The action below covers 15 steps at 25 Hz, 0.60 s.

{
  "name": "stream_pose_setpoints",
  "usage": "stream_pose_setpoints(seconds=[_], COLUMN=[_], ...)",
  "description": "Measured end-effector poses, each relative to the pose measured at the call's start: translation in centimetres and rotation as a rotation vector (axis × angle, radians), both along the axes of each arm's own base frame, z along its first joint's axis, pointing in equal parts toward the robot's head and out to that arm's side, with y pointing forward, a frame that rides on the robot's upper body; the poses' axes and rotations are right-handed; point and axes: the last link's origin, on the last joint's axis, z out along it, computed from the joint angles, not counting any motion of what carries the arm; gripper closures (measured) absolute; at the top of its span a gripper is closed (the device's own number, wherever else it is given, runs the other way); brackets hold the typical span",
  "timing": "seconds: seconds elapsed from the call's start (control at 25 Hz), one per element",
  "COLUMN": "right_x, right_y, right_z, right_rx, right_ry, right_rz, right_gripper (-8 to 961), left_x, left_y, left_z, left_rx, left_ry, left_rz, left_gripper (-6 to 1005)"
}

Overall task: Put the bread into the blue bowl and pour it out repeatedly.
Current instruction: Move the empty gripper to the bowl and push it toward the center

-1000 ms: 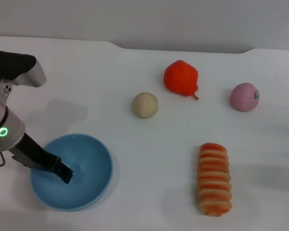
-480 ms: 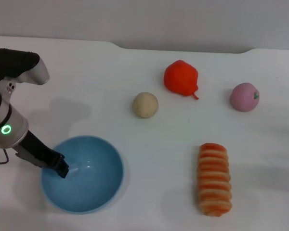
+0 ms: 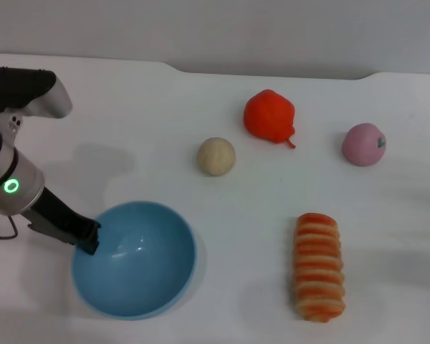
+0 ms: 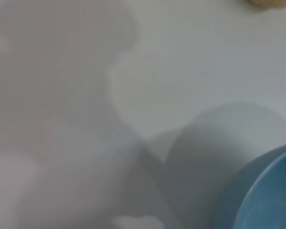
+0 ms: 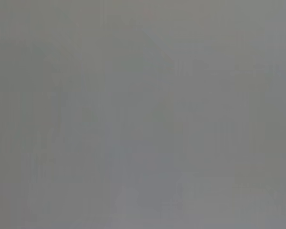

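Bread lies flat, stripes up, long axis 12–6, at 3 o'clock of blue bowl. Left gripper at bowl's 9–10 rim; grip can't tell.

Striped bread lies well right of upright blue bowl.

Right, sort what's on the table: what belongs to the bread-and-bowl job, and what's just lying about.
Job in hand:
- bread, lying on the table, not in the bowl
- blue bowl, empty
- left gripper, at the bowl's rim

Lying about:
- beige ball
- red fruit
- pink fruit
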Motion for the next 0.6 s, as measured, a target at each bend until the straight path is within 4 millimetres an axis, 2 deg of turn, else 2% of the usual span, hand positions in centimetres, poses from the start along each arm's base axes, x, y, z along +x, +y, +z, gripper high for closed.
stream_pose_setpoints(seconds=[0.16, 0.32, 0.48, 0.6], right_x=[-0.1, -0.5, -1.3, -2.0], right_y=[0.0, 0.1, 0.5, 1.3], right_z=[-0.2, -0.3, 0.1, 1.0], right_rx=[-0.007, -0.005, -0.025, -0.142], right_ry=[0.006, 0.055, 0.234, 0.415], right_rz=[0.007, 0.027, 0.116, 0.224], right_gripper=[446, 445, 445, 445], left_x=[0.4, 0.8, 1.3, 1.7], left_y=[0.4, 0.8, 1.3, 1.7], left_z=[0.3, 0.6, 0.9, 0.8], left_rx=[0.026, 0.056, 0.100, 0.118], left_ry=[-0.034, -0.082, -0.155, -0.184], left_rz=[0.001, 0.001, 0.005, -0.007], left_gripper=[951, 978, 986, 986])
